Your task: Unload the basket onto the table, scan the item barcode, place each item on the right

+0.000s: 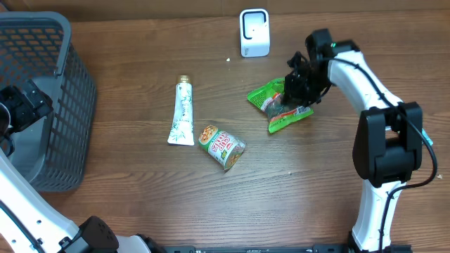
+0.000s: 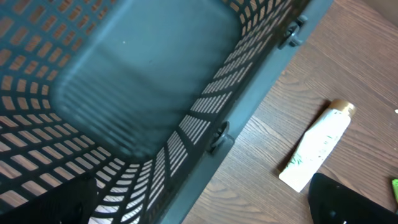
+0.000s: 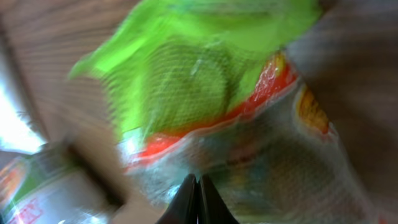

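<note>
A green snack bag with a clear, red-edged lower part lies on the wooden table right of centre. My right gripper is down on it. In the right wrist view the bag fills the blurred frame, and the two dark fingers are pressed together with nothing between their tips, so the right gripper is shut and empty. No barcode shows. The white scanner stands at the back. My left gripper hangs open above the basket's rim, nothing between its fingers.
A grey mesh basket fills the left side, with its wall also in the left wrist view. A white tube with a gold cap lies mid-table, seen again as the tube. A small noodle cup lies beside it.
</note>
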{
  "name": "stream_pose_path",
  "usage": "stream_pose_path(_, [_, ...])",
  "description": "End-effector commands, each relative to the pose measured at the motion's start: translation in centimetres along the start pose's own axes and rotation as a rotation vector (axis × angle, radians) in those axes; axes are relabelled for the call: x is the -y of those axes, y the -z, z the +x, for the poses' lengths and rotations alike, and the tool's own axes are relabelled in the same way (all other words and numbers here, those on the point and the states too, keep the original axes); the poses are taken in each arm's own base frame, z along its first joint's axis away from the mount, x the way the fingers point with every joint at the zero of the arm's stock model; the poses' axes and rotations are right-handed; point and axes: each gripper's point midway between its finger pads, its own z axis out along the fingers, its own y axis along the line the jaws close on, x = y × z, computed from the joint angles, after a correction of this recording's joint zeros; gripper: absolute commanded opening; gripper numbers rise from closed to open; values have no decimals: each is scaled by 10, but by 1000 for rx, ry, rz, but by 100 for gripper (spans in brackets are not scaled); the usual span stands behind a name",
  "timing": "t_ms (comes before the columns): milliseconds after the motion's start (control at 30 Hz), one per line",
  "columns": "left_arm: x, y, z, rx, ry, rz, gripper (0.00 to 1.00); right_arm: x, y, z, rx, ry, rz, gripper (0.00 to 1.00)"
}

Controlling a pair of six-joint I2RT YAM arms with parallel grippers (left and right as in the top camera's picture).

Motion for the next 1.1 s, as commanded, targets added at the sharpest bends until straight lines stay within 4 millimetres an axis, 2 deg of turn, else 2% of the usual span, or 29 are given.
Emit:
stream_pose_path(0, [0,1,-1,5,-14,3,100,50,-22,1,65,-93,200,4])
stream_pose_path(133, [0,1,-1,5,-14,3,100,67,-41,11,75,-84,228,5])
stream_pose_path(233, [0,1,-1,5,-14,3,100,68,-39,16,49,-70,234,27])
stream_pose_path(300, [0,1,-1,5,-14,3,100,62,-32,15,34,-70,208,40])
stream_pose_path(400, [0,1,-1,5,-14,3,100,39,-6,5,25,-20,142,50])
stream_pose_path(633, [0,1,-1,5,-14,3,99,-15,84,-25,117,122,113,58])
stream_pose_path(700, [0,1,-1,5,-14,3,100,-24,93,-30,141,141,109,56])
stream_pose_path(767, [0,1,-1,5,-14,3,100,-26,90,-26,127,144,119,52])
stream_pose_path(833, [0,1,-1,5,-14,3,100,-8,83,-21,104,70,200,51])
stream_pose_path(900, [0,1,-1,5,-14,3,100,38,77,-9,94,-152,397,51])
stream_pose_path(967, [0,1,-1,5,-14,3,100,58,72,-1,86,-233,451,51])
stream_pose_path(1067, [0,1,-1,5,-14,3,100,76,58,11,54,-288,456,51])
